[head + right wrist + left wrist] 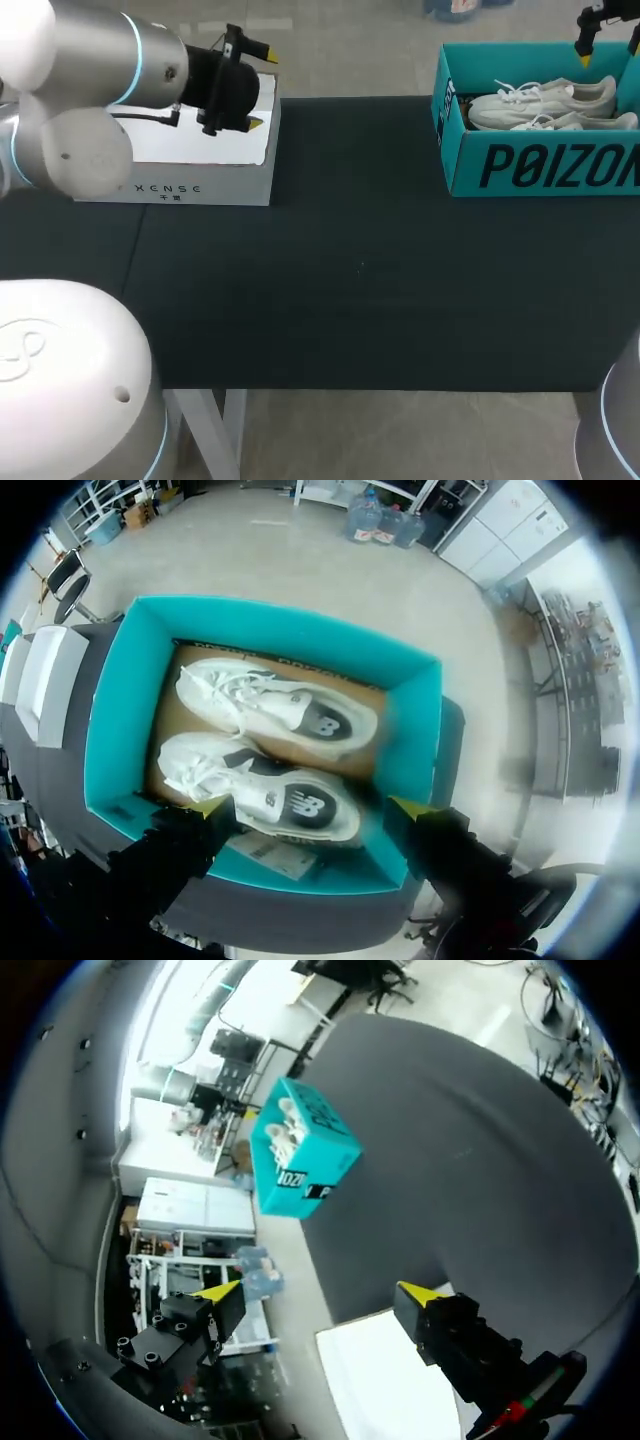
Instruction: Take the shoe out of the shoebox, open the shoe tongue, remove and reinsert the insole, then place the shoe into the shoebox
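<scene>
While both arms hang clear of it, a teal shoebox [470, 175] stands open with no lid at the far right end of a black table [350, 290], its printed long side facing the robot. Two white sneakers lie inside it on a brown cardboard floor, each upright on its sole and lengthwise along the box. The rear sneaker [545, 98] is against the box's back wall. The front sneaker [580, 122] lies just beside it, nearer the printed wall. Seen from the right wrist, both point the same way, with laces at one end of the box and heels at the other, and each has a dark insole showing through its upturned opening.

Directly above the shoebox hovers the right gripper [610, 45]. Its two yellow-tipped fingers are spread wide and empty, touching neither the box nor the shoes. From its own camera, the front sneaker sits below the gap between the fingers.

Well apart from the shoebox, at the opposite end of the table, the left gripper [258, 87] hangs above a white box [215, 185]. Its fingers are also spread apart and hold nothing.
</scene>
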Robot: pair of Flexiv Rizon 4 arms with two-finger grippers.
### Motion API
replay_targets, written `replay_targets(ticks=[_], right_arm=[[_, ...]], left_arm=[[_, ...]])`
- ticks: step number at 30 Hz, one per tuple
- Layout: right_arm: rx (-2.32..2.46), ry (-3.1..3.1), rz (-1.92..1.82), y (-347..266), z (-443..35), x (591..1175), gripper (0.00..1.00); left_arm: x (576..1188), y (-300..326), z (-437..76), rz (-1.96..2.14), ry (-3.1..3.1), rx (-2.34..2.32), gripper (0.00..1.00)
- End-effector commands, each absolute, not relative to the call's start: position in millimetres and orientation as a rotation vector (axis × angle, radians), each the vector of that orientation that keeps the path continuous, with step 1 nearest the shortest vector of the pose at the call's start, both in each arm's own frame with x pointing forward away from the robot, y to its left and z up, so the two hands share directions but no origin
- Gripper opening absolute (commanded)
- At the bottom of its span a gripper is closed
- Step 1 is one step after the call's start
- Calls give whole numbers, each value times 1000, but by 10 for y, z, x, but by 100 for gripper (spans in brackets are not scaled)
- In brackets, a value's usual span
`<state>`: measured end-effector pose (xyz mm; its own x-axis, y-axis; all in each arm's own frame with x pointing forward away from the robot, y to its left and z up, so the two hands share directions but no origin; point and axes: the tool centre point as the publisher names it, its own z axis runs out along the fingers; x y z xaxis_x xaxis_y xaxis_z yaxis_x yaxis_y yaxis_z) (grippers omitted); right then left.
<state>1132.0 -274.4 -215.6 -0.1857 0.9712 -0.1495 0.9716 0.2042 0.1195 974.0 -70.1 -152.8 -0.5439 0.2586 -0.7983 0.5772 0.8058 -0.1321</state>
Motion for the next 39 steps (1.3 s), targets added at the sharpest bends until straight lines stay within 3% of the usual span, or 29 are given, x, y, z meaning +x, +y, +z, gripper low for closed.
replay_targets(ticks=[1,23,39], right_arm=[[1869,2281,-3,-2747,-2158,11323,100],[1869,2281,-3,-2747,-2158,11323,100],[1869,2281,-3,-2747,-2158,11323,100]], left_arm=[[9761,-696,-1564,46,2200,-334,100],[9843,-461,-1720,13,2270,-845,100],[9858,-431,-1719,38,2222,-825,100]])
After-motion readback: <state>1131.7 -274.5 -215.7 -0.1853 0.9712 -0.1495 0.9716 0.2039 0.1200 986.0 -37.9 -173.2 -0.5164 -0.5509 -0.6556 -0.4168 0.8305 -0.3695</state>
